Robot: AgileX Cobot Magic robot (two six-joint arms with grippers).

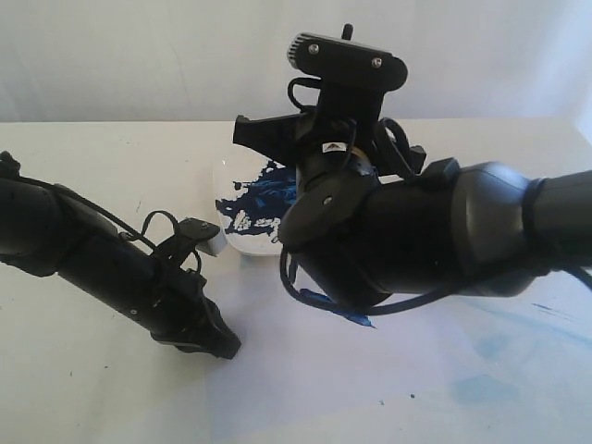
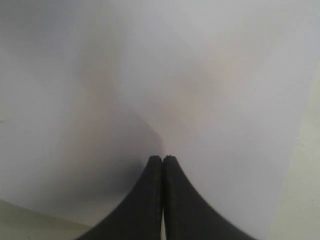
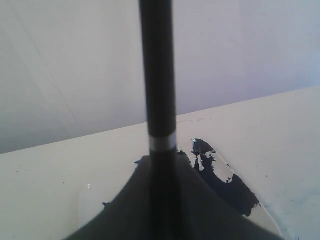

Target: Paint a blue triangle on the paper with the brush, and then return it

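The brush stands handle-up, clamped tight in the right end effector beside the paint dish. Its bristles are hidden. The left end effector, closed and empty, presses the paper, probably pinning it to the bench.

Right arm looms over the paper in front of the dish, left arm parked just beside it. Free room: bare tabletop behind the dish, paper in front.
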